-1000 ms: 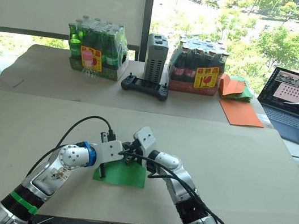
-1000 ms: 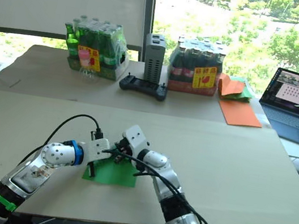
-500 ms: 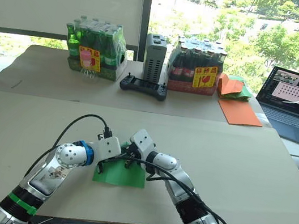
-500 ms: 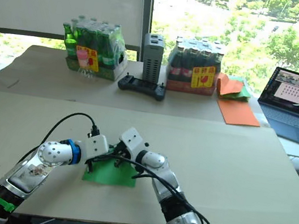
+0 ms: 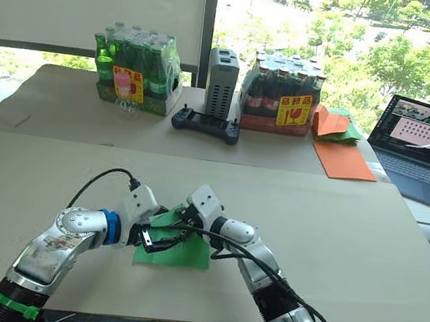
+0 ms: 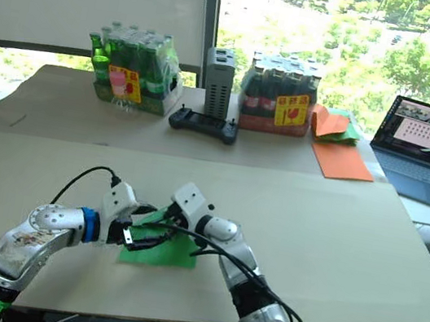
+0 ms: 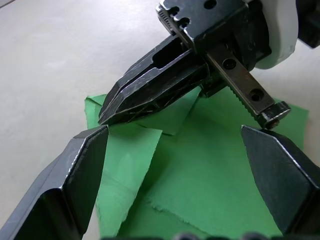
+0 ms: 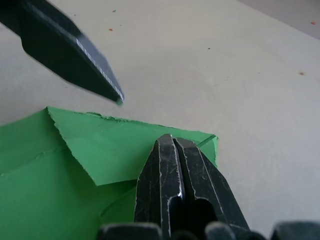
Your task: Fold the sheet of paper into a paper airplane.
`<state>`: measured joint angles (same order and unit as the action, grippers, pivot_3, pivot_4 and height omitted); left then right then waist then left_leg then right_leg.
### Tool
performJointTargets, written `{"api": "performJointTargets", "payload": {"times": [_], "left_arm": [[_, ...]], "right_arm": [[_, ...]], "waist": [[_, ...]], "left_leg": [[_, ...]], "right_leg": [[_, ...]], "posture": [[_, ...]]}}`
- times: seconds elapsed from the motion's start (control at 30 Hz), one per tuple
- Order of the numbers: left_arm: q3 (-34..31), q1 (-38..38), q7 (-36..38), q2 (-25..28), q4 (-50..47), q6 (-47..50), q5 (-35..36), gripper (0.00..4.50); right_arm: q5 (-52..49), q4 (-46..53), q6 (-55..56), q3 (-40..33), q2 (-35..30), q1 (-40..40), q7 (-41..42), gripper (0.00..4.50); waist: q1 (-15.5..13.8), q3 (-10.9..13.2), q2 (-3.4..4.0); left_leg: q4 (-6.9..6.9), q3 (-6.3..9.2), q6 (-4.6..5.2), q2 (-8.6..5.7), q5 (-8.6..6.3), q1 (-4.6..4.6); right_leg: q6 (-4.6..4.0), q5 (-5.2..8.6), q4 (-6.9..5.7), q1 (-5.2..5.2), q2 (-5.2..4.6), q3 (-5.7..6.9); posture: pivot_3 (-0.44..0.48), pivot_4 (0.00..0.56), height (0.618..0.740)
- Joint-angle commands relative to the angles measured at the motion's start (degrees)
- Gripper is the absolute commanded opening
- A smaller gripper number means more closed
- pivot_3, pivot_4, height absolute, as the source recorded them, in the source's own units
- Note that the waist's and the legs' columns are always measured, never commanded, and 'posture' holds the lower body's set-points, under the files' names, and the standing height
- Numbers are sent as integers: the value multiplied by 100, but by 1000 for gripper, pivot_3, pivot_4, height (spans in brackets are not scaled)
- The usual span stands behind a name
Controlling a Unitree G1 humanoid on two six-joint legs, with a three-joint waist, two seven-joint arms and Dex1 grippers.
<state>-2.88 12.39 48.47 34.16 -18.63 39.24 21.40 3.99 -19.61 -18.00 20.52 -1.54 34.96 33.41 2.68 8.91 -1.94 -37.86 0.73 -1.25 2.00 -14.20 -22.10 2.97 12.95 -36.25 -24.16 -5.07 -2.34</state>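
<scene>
The sheet of paper (image 5: pixel 187 253) lies flat on the near table, bright green, with a corner flap folded over (image 7: pixel 170 112). My right gripper (image 5: pixel 184 224) is shut, and its tip (image 8: pixel 172 141) presses down on the paper near its far edge. My left gripper (image 5: pixel 154 238) stands wide open just over the paper's left part, one finger (image 7: pixel 75 170) on each side of the right gripper's tip, holding nothing. One left finger (image 8: pixel 85 65) hovers above the paper's corner.
On the far table stand a pack of green bottles (image 5: pixel 137 74), a grey box (image 5: pixel 222 81), a pack of brown bottles (image 5: pixel 282 98) and a black controller (image 5: pixel 206 125). Orange sheets (image 5: pixel 345 161), a mixed paper pile (image 5: pixel 338 125) and a laptop (image 5: pixel 419 154) sit far right.
My left gripper has opened from shut to wide and moved slightly in toward the right gripper's tip. The right gripper has stayed pressed on the paper.
</scene>
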Motion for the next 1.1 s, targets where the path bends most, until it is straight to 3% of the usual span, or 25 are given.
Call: {"api": "performJointTargets", "payload": {"times": [0.03, 0.13, 0.3, 0.33, 0.7, 1.1], "left_arm": [[-690, 50, 23, 90, -333, 574, 856, 4468], [-1023, -135, 175, 355, -311, 818, 1218, 4468], [-1100, -384, 222, 631, -73, 683, 1199, 4468], [-1133, -405, 215, 638, 9, 664, 1218, 3921], [-1609, 15, -906, -409, 556, 1429, 2231, 243], [-1132, 57, -1671, -1124, 1083, 1473, 2023, 243]], "right_arm": [[68, -54, -82, 62, 2, -45, -35, 0], [73, -54, -82, 58, 3, -41, -40, 0], [78, -44, -87, 56, 1, -41, -54, 0], [79, -38, -88, 56, -1, -43, -57, 0], [79, 7, -108, 62, -22, -63, -92, 0], [82, 41, -126, 53, -24, -73, -131, 0]], "waist": [[6, 0, 0], [32, 0, 0], [32, 0, 1], [26, 1, 1], [15, 0, 0], [10, 0, -1]], "left_leg": [[0, 0, 0, 0, 0, 0], [0, 0, 0, 2, 0, 1], [0, 0, 0, 2, 0, 2], [0, -1, 0, 1, 0, 1], [0, 0, 0, 1, 0, 1], [0, 0, -1, -1, 0, 2]], "right_leg": [[0, 0, 0, -1, 0, -1], [0, 0, -1, -2, 3, -1], [-1, 0, 1, 1, 3, -1], [-1, 0, 1, 0, 2, -1], [-2, -1, -1, 0, 2, 0], [-3, -2, 0, 0, 1, -1]], "posture": [[0, 150, 727], [0, 150, 727], [0, 150, 727], [0, 150, 727], [0, 150, 727], [0, 150, 727]]}}
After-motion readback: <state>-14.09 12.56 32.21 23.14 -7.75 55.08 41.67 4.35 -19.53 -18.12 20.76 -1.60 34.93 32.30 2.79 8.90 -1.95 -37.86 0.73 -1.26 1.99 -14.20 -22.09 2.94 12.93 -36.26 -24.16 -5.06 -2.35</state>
